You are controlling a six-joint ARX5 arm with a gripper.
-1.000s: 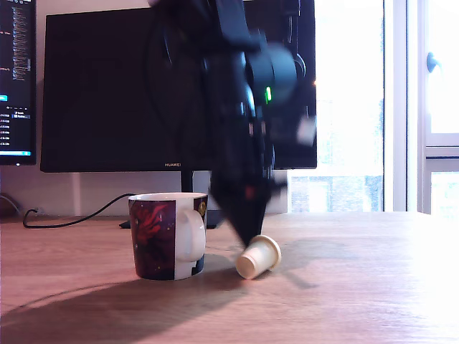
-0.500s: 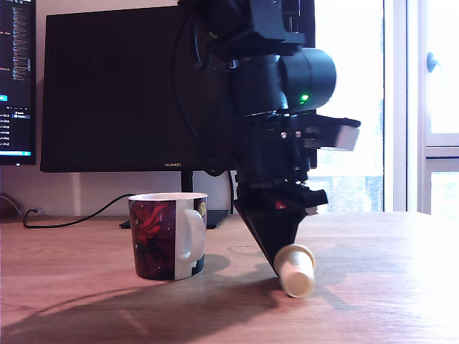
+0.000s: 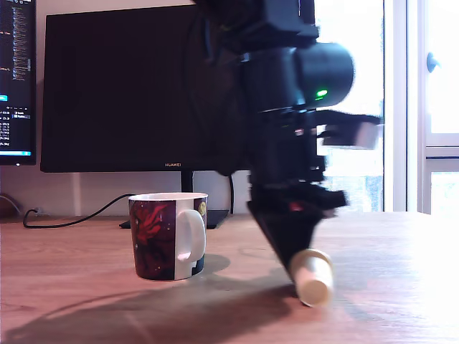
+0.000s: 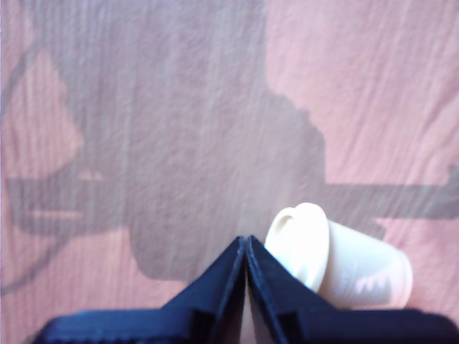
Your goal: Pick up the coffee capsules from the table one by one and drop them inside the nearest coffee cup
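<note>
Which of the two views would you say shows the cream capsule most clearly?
The wrist view: the cream capsule lies on its side beside the shut gripper, rim and tapered body distinct. The exterior view shows it blurred, at the gripper's tip.

We note: coffee cup (image 3: pixel 168 236) on the table (image 3: pixel 387 287) at the exterior view's left; capsule (image 3: pixel 314 276) on its side to its right, just beside the gripper (image 3: pixel 295 276); monitor (image 3: pixel 129 93) behind
</note>
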